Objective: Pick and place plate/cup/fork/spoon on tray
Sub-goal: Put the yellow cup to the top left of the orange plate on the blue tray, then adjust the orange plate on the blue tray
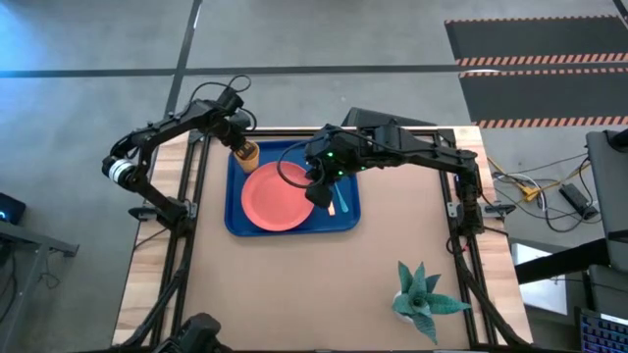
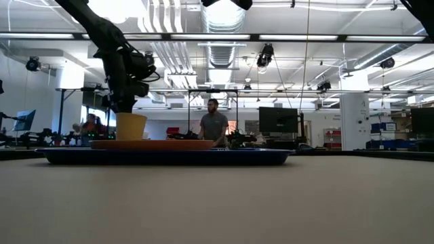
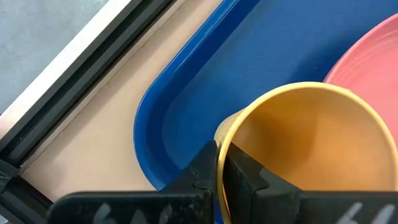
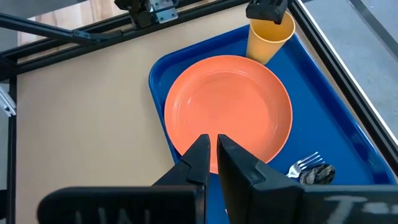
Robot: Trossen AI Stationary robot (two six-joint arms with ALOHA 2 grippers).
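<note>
No readable text, label, brand, number or sign shows in any view.

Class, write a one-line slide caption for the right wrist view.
Plate, fork and spoon lie in the tray; left gripper grips the cup.

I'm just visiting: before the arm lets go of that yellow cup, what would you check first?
1. Cup over the tray, upright: ok.
2. Left gripper shut on the cup's rim: ok.
3. Cup base resting on the tray floor: cannot tell.
4. Plate lying in the tray: ok.
5. Fork and spoon in the tray beside the plate: ok.
6. Right gripper shut, empty, above the plate's edge: ok.
</note>
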